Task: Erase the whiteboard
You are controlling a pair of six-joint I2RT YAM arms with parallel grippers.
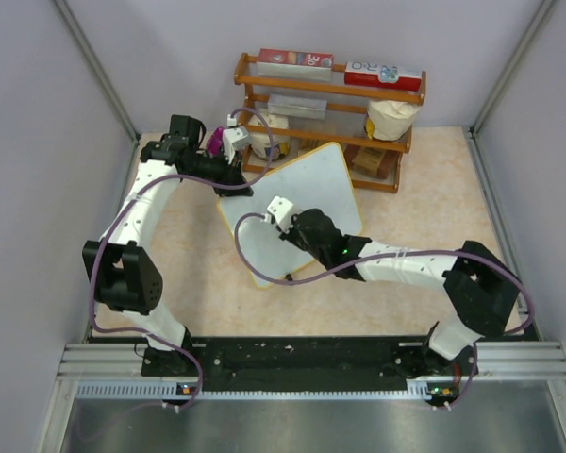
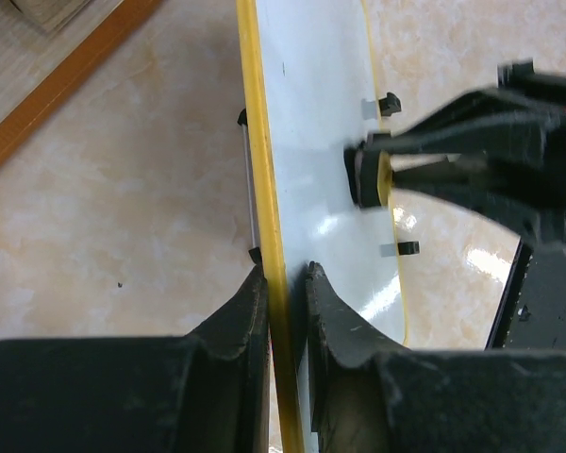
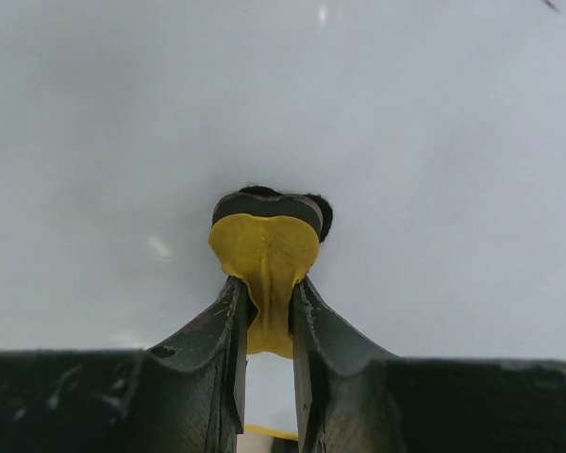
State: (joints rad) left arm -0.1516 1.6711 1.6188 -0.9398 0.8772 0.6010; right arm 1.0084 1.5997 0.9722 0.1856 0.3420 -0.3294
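Top external view showed the whiteboard (image 1: 311, 189), white-faced with rounded corners and a thin yellow frame, lying cornerwise just in front of a wooden rack (image 1: 330, 94). Left wrist view alone revealed the left gripper (image 2: 285, 278) clamped on the board's yellow edge. Right wrist view revealed the right gripper (image 3: 267, 293) pinching a yellow eraser (image 3: 264, 241), its dark pad pressed against the white face.

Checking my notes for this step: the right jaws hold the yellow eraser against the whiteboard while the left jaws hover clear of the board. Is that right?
Not quite. The left jaws are not clear of the board: they are shut on the yellow frame of the whiteboard, as the left wrist view shows. The right jaws do hold the yellow eraser against it.
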